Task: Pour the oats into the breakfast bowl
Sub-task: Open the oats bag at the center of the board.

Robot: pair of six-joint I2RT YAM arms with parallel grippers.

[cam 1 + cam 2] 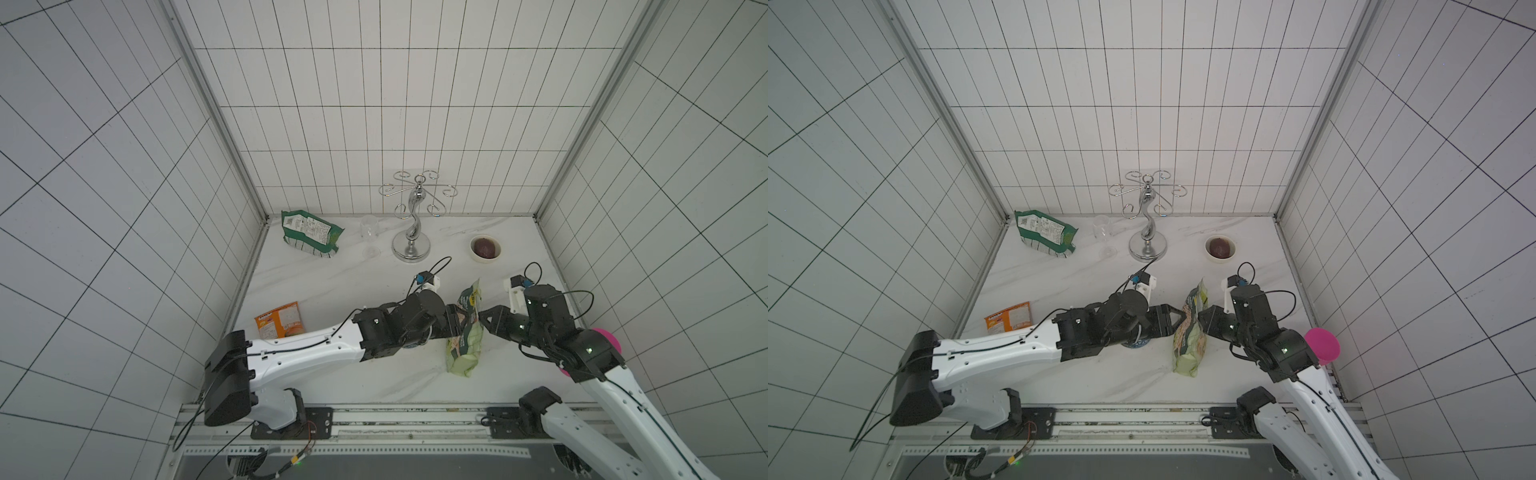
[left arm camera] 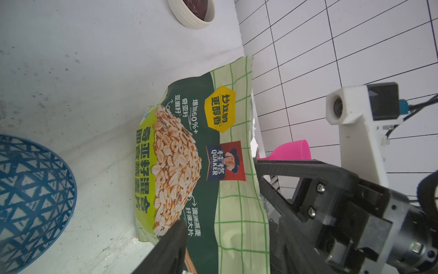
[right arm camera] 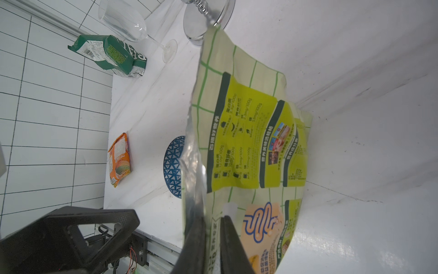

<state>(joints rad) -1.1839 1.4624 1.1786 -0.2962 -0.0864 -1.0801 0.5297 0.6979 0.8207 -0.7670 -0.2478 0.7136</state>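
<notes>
**Oats bag point(image 1: 1190, 332) held upright, right of centre**

The blue bowl point(image 3: 174, 163) sits just left of it, under the left arm point(image 1: 1000, 353). The left gripper point(image 1: 1180, 319) stands open at the bag's front. The right gripper point(image 3: 213, 217) pinches its top edge.

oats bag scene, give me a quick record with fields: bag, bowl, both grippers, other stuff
oats bag: standing on the table, mouth open
breakfast bowl: on the table beside the bag; inside not seen
right gripper: shut on the bag's top edge
left gripper: open, at the bag's front panel
others: dark green bag, wine glass, chrome rack, white bowl, orange packet, pink cup
</notes>
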